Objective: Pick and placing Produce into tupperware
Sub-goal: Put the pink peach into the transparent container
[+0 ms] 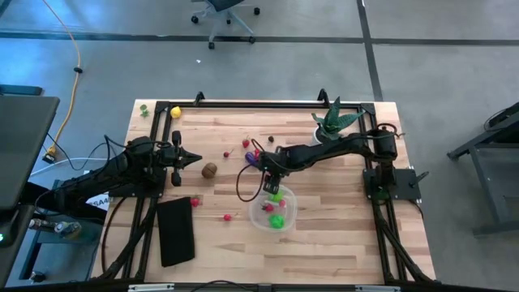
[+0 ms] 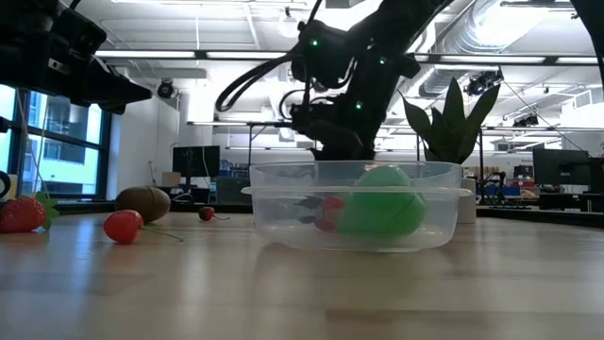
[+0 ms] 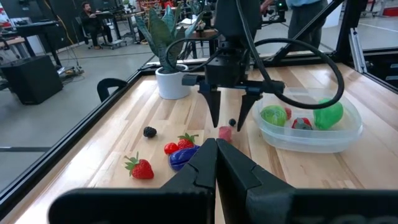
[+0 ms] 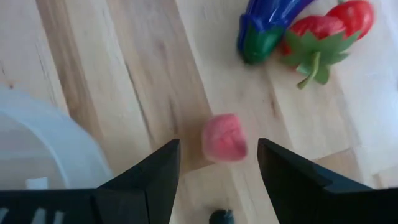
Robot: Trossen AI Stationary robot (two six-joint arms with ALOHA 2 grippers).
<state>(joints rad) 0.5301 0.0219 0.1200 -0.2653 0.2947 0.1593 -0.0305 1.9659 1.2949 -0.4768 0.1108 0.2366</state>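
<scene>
Right wrist view first, since that is closest to my work: my right jaws (image 4: 217, 171) hang spread wide and empty, pointing straight down, with a small pink-red piece (image 4: 224, 138) lying on the bare tabletop (image 4: 124, 68) between the two tips, touching neither. I am lined up that way, I judge, so that a plain descent and a squeeze would take it. Just beside me curves the clear rim of the tupperware (image 4: 43, 134), near enough that a carry would be short. A little farther lie the purple eggplant (image 4: 264, 25) and a strawberry (image 4: 317, 31), touching or nearly so, not yet collected.

Seen from above, the tupperware (image 1: 261, 217) sits near the tabletop's middle and already holds two bright green pieces (image 1: 277, 219) and some red. More produce lies scattered beyond: a brown kiwi (image 1: 210, 170), small red pieces (image 1: 195, 201) toward the black rectangle (image 1: 176, 232), and a yellow one (image 1: 175, 112) at the far corner.

My left jaws (image 1: 193, 159) are pressed shut on nothing, parked well apart on the left side and aimed toward the middle, waiting. The potted plant (image 1: 332, 123) stands at the back edge, no part of this job.
</scene>
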